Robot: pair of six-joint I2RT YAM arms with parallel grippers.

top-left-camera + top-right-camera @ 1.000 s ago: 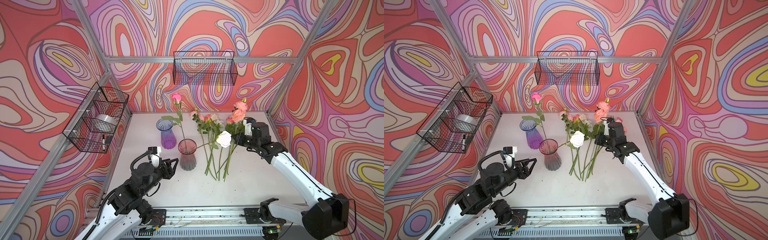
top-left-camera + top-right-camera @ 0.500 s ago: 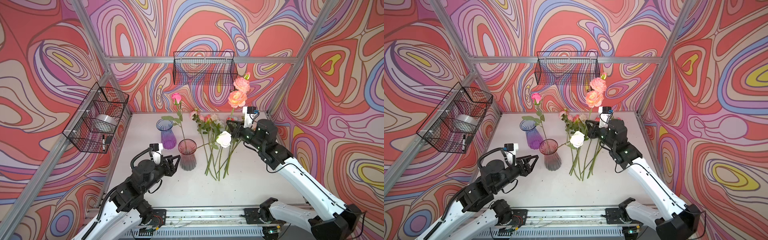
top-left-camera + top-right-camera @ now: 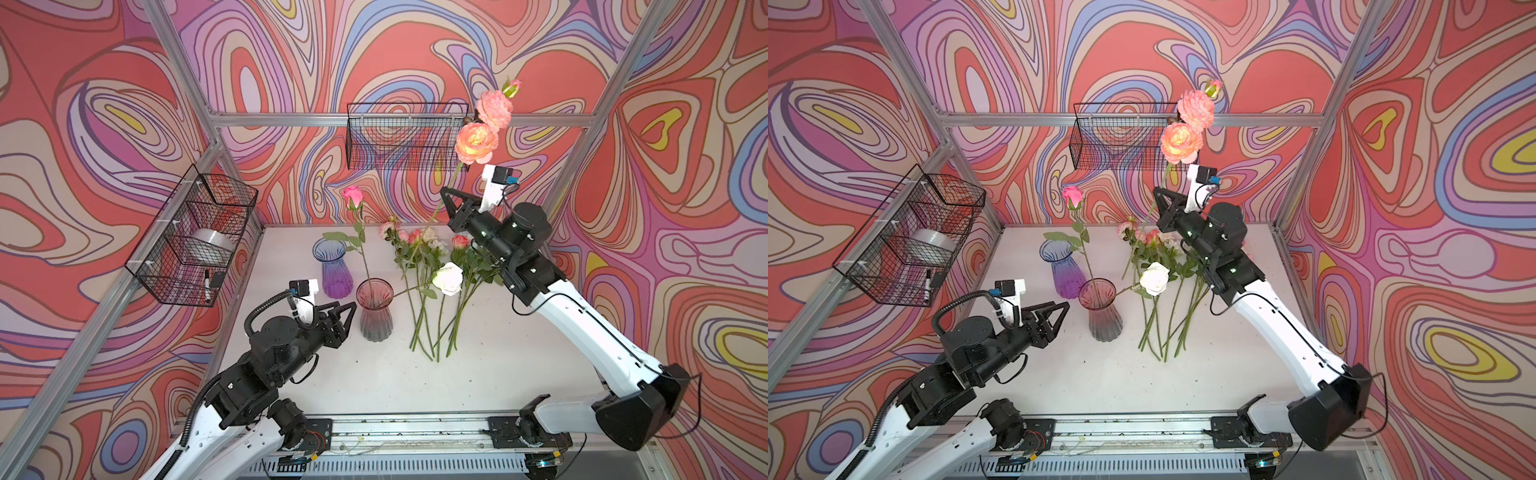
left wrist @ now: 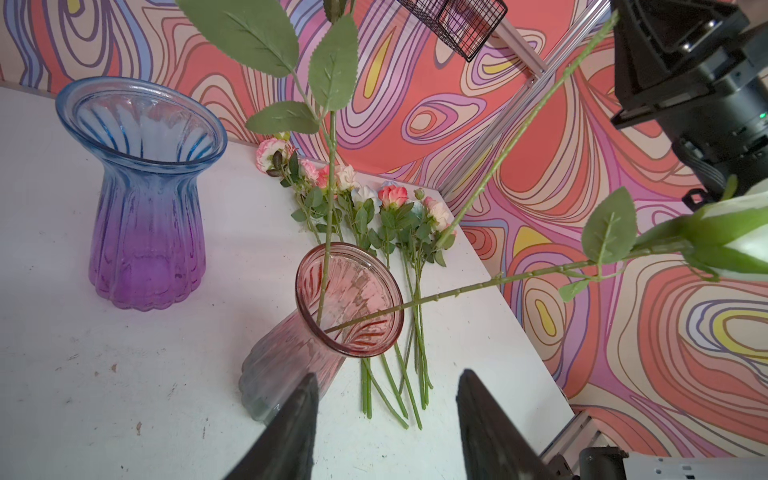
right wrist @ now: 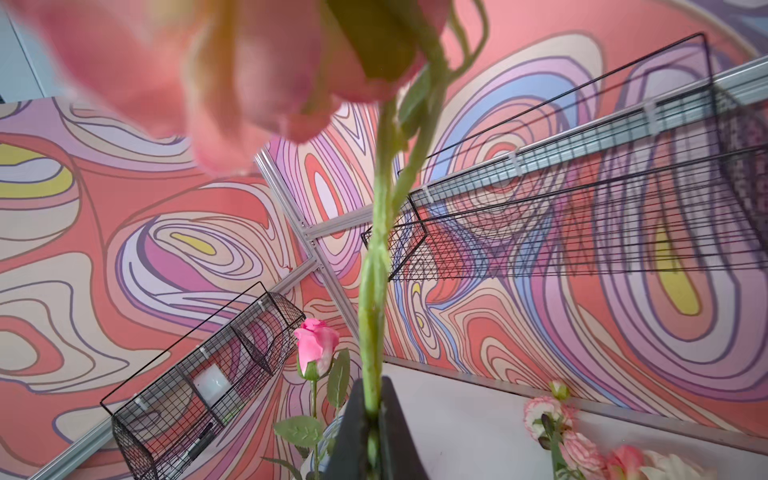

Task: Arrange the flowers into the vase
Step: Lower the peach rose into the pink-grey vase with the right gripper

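Observation:
A pink-to-grey glass vase (image 3: 375, 309) (image 4: 349, 299) stands mid-table. In it are an upright pink rose (image 3: 352, 195) and a white rose (image 3: 448, 278) leaning right. Several more flowers (image 3: 428, 266) lie in a bunch on the table to its right. My right gripper (image 3: 444, 193) (image 5: 371, 399) is shut on the green stem of a coral flower sprig (image 3: 476, 143), held high above the bunch with the heads up by the back basket. My left gripper (image 3: 351, 307) (image 4: 386, 376) hovers open just left of the vase, nothing between its fingers.
A blue-to-purple vase (image 3: 334, 266) stands behind and left of the pink one. A wire basket (image 3: 195, 237) with a tape roll and marker hangs on the left wall. Another wire basket (image 3: 407, 137) hangs on the back wall. The arms' rail (image 3: 395, 432) runs along the front edge.
My right gripper has lifted the coral sprig up off the bunch and tilted it upright. My left gripper has risen a little beside the pink vase.

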